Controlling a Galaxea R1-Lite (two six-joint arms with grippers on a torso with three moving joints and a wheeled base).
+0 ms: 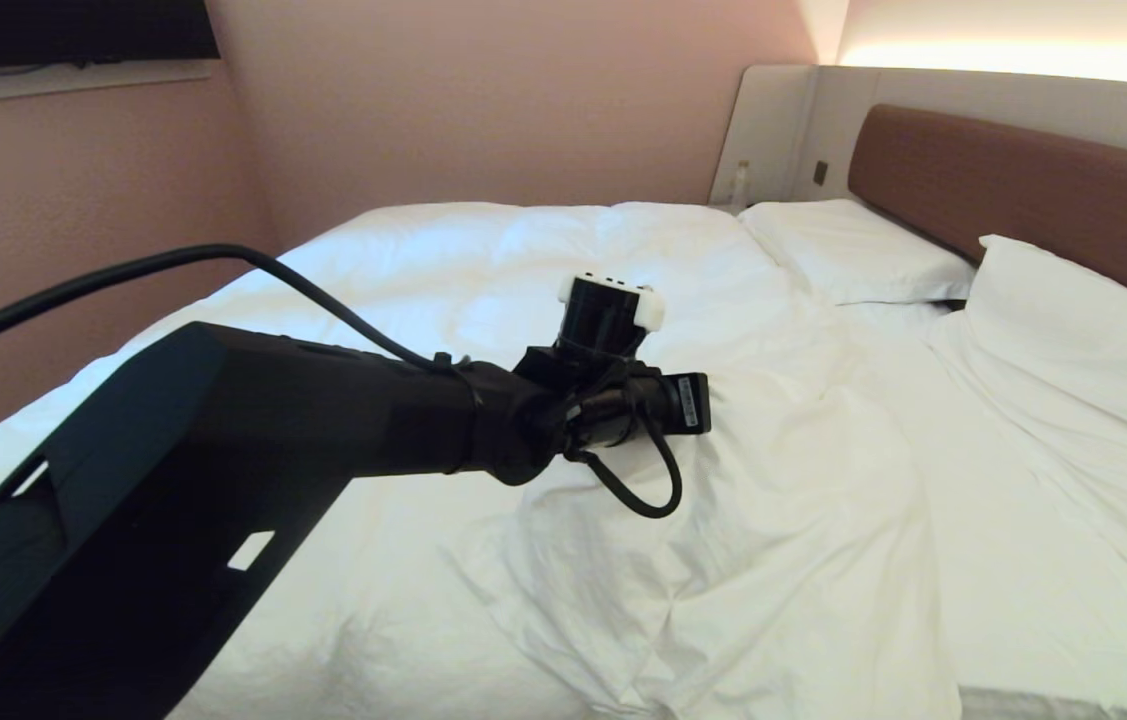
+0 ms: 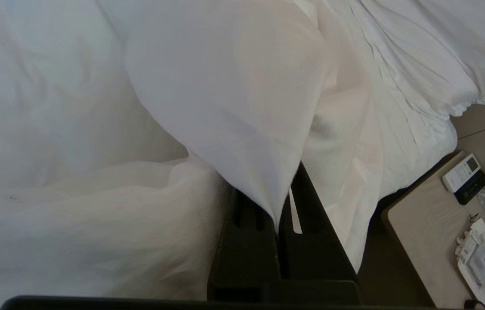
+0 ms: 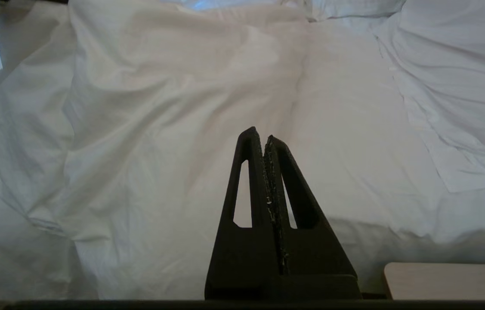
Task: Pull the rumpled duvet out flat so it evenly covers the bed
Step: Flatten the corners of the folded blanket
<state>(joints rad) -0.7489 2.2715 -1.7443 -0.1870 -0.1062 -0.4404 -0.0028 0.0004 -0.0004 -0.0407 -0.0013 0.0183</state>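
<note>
The white duvet (image 1: 483,270) lies rumpled over the bed (image 1: 1023,190), with a bunched ridge running down its middle (image 1: 723,560). My left arm reaches over the bed from the left, and its wrist (image 1: 623,400) hides the fingers in the head view. In the left wrist view my left gripper (image 2: 280,215) is shut on a fold of the duvet (image 2: 233,94), which rises from the jaws as a peak and covers the fingertips. My right gripper (image 3: 262,137) is shut and empty, held low at the near side of the bed above the duvet (image 3: 173,107).
Two white pillows (image 1: 853,250) (image 1: 1073,330) lie against the brown headboard. A bedside table (image 2: 423,219) carrying a remote (image 2: 461,172) and small items stands beside the bed. Its corner (image 3: 449,280) shows near my right gripper. A wall runs along the bed's far side.
</note>
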